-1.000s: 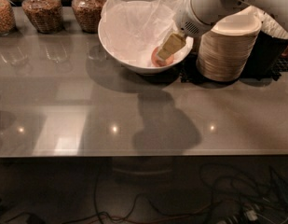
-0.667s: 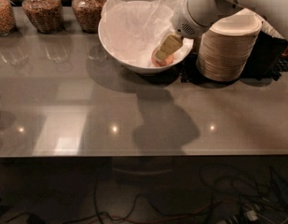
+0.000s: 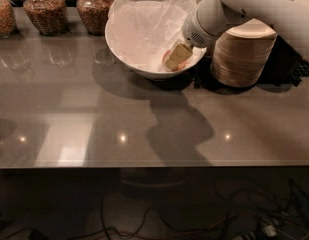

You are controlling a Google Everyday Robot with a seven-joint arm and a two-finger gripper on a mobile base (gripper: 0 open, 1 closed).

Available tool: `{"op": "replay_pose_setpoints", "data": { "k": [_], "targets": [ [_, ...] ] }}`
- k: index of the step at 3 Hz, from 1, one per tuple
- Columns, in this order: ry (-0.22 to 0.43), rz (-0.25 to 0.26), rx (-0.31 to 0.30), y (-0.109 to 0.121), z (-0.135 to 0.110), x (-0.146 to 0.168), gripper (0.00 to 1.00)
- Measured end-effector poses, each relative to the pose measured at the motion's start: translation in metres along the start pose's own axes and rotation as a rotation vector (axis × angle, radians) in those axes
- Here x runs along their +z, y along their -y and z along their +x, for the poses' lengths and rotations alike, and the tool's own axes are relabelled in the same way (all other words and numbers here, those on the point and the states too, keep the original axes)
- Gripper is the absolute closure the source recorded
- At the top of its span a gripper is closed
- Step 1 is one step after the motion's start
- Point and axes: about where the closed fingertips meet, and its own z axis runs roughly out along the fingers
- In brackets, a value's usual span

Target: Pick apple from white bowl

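The white bowl [image 3: 129, 54], lined with crumpled white tissue paper, stands at the back middle of the table. The apple [image 3: 169, 54] lies low in the bowl's right side. Only reddish slivers of it show, because the gripper covers most of it. My gripper [image 3: 176, 57] reaches down into the bowl from the upper right, on the white arm [image 3: 254, 4], and sits right at the apple.
A stack of beige disposable bowls [image 3: 242, 54] stands just right of the white bowl, under the arm. Three glass jars of grains [image 3: 41, 11] line the back left. The grey tabletop [image 3: 94, 124] stretches toward the front edge. Cables lie on the floor below.
The gripper has edged slightly down and to the left, deeper into the bowl at the apple. The bowl and the stack have not moved.
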Motion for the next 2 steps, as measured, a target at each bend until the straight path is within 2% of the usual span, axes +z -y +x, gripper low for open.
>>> {"op": "replay_pose_setpoints", "data": {
  "k": [2],
  "targets": [
    [-0.014, 0.001, 0.028, 0.005, 0.014, 0.022, 0.25]
  ]
}}
